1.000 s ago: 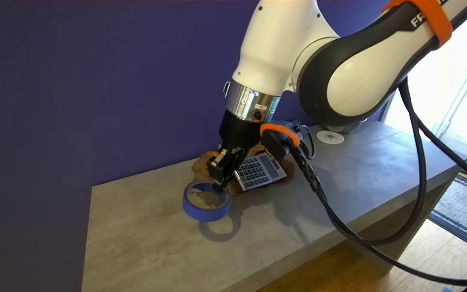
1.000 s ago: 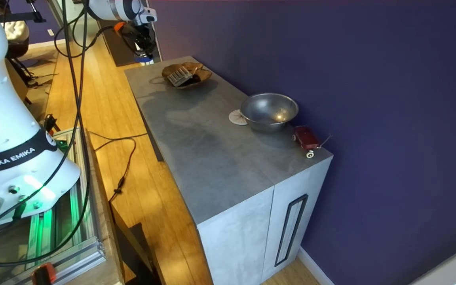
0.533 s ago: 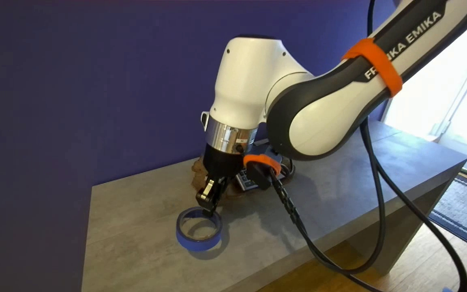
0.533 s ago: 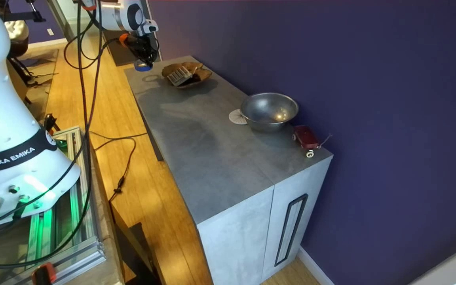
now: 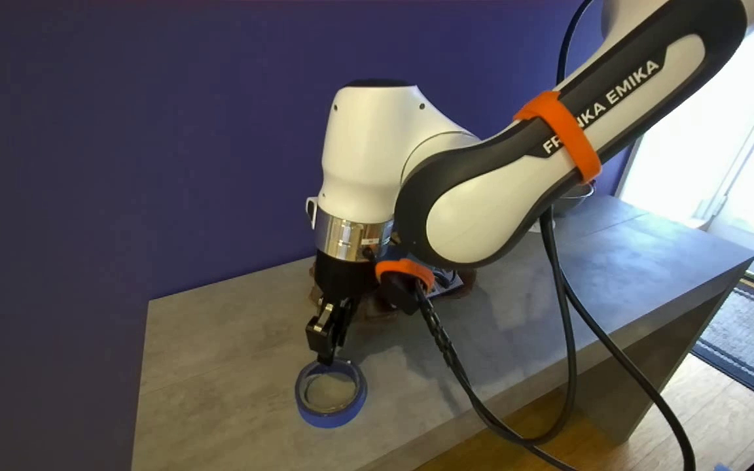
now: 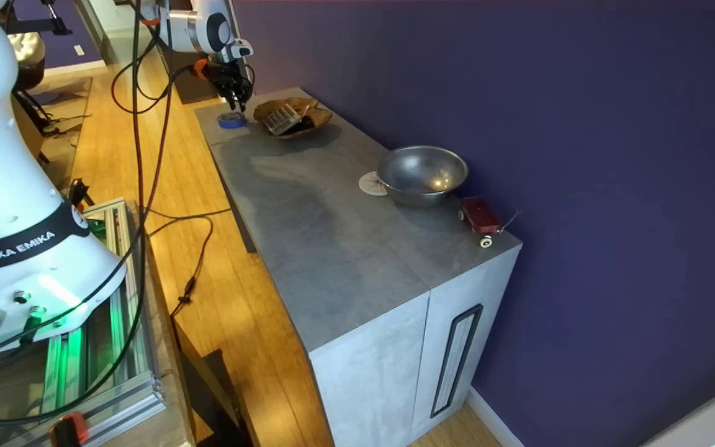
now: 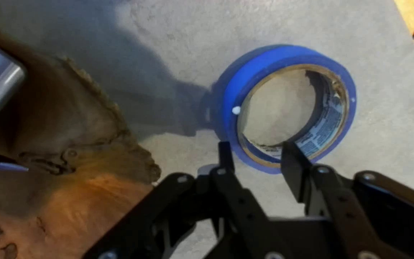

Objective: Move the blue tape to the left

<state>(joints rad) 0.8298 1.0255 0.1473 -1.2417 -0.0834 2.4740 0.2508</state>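
My pincer [image 7: 257, 158] is spread partway, empty afaict, and the blue tape [image 6: 232, 123] sits just past it, on the side away from the wooden bowl [image 7: 95, 198].

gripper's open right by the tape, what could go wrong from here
The open gripper sits close to the edge of the blue tape, and whether they touch is unclear; moving sideways might snag and drag it.

The wooden bowl is close by too, so a careless swing could bump it and jolt the calculator tilted in it.
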